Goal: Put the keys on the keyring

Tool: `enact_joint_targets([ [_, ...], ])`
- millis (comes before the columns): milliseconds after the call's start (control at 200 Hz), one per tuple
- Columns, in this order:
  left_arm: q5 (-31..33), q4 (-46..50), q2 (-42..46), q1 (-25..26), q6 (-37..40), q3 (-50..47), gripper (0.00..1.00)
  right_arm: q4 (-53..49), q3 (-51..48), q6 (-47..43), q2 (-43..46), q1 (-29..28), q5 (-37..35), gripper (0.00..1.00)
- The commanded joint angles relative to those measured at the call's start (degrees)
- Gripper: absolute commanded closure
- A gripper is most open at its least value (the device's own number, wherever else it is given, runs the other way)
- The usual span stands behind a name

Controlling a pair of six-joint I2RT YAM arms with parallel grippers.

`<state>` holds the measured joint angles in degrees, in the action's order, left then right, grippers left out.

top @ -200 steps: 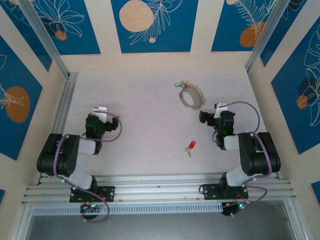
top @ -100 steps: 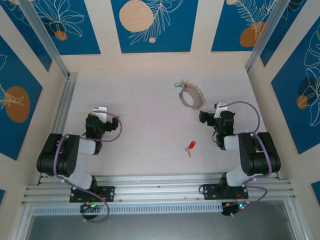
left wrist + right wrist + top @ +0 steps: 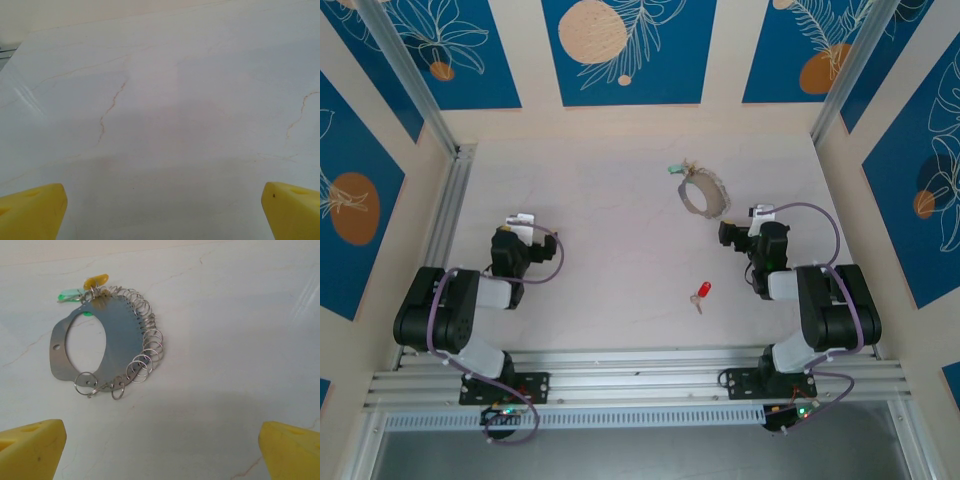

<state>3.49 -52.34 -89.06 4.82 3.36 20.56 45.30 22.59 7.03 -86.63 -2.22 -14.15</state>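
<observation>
The key (image 3: pixel 701 292), tiny with a red head and a short silvery blade, lies on the pale table between the two arms, nearer the right one. The keyring (image 3: pixel 107 337) is a flat grey metal plate with an oval hole and several small split rings along its edge; a green tag (image 3: pixel 70 294) and a yellow one sit at its far end. It lies ahead and left of my right gripper (image 3: pixel 160 455), which is open and empty. My left gripper (image 3: pixel 162 212) is open over bare table. From above, the keyring (image 3: pixel 703 192) lies just beyond the right gripper (image 3: pixel 752 228).
The left gripper (image 3: pixel 523 232) rests folded back near its base at the left. An aluminium rail (image 3: pixel 640 370) runs along the near edge and another (image 3: pixel 450 210) along the left side. Blue patterned walls enclose the table.
</observation>
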Motion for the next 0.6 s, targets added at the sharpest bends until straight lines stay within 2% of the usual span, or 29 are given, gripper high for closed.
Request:
enact_joint_targets([
  [0,2.20,4.83,5.71,-0.40,-0.84,1.28,0.00,-11.99,5.10,-1.88,5.19,-3.02,-6.79,0.01],
  [40,3.99,11.42,9.57,0.06,-1.30,2.87,0.00,-19.76,8.99,-2.64,8.16,-4.52,-8.92,0.01],
  [130,10.60,25.18,17.33,3.59,-5.25,7.08,0.00,-24.69,10.07,-0.61,14.91,-7.73,-9.15,0.01],
  [195,10.05,35.29,21.58,6.15,-10.44,11.18,0.00,-35.00,13.72,3.35,17.92,-9.26,-8.26,0.01],
  [235,8.78,41.82,23.49,7.76,-13.37,14.14,0.00,-45.24,18.32,6.76,18.28,-9.60,-7.42,0.01],
  [315,3.05,51.89,25.81,11.08,-17.79,18.95,0.00,-57.99,23.97,11.21,17.73,-10.13,-3.55,0.01],
  [395,-4.35,57.20,25.91,13.70,-20.19,21.78,0.00,-62.68,25.21,12.67,17.68,-10.62,1.25,0.01],
  [485,-14.08,56.04,25.42,14.66,-24.10,21.27,0.00,-65.16,27.36,12.47,15.28,-10.10,6.90,0.01],
  [595,-22.62,50.93,24.13,15.89,-28.67,19.55,0.00,-70.22,35.78,8.98,5.72,-11.00,10.38,0.01],
])
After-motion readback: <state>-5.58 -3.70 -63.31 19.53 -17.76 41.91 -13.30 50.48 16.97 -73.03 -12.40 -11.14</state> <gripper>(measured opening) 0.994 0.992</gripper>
